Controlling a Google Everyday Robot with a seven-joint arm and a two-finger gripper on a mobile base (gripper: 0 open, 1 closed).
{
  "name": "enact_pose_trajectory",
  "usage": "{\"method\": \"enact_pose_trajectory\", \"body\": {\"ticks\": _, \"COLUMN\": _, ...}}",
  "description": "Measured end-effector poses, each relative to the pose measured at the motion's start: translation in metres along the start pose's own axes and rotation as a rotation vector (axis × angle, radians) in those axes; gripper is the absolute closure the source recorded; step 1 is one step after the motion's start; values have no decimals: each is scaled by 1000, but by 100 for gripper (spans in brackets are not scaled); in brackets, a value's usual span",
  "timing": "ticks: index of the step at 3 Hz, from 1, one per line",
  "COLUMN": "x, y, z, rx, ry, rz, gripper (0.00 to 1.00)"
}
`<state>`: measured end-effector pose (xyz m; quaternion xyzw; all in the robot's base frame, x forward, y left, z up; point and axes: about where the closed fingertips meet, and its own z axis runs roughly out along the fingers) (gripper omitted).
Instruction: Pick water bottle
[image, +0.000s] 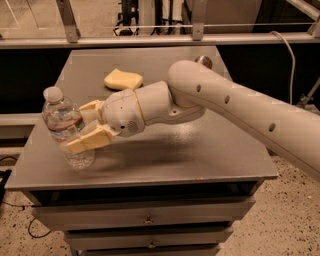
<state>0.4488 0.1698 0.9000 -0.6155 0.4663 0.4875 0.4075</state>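
The water bottle (61, 116) is a small clear ribbed bottle with a white cap and a white label with a red band. It stands near the left edge of the grey table (200, 150), leaning slightly, with its base on the table top. My gripper (75, 127) reaches in from the right at the bottle's middle. One finger passes behind the bottle, and the other finger (90, 141) lies across its front. The jaws are still closing around the bottle.
A yellow sponge (123, 79) lies at the back middle of the table. The top of a brown can (203, 61) shows behind my arm. The table has drawers (147, 219) at the front. A metal rail (150, 40) runs behind it.
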Motion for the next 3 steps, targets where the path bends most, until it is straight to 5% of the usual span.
{"method": "enact_pose_trajectory", "body": {"ticks": 1, "x": -12, "y": -1, "z": -16, "rx": 47, "ry": -20, "rz": -13, "gripper": 95}}
{"method": "enact_pose_trajectory", "body": {"ticks": 2, "x": -39, "y": -3, "z": -53, "rx": 131, "ry": -55, "rz": -51, "gripper": 100}}
{"method": "enact_pose_trajectory", "body": {"ticks": 3, "x": -42, "y": -3, "z": -61, "rx": 148, "ry": -59, "rz": -53, "gripper": 100}}
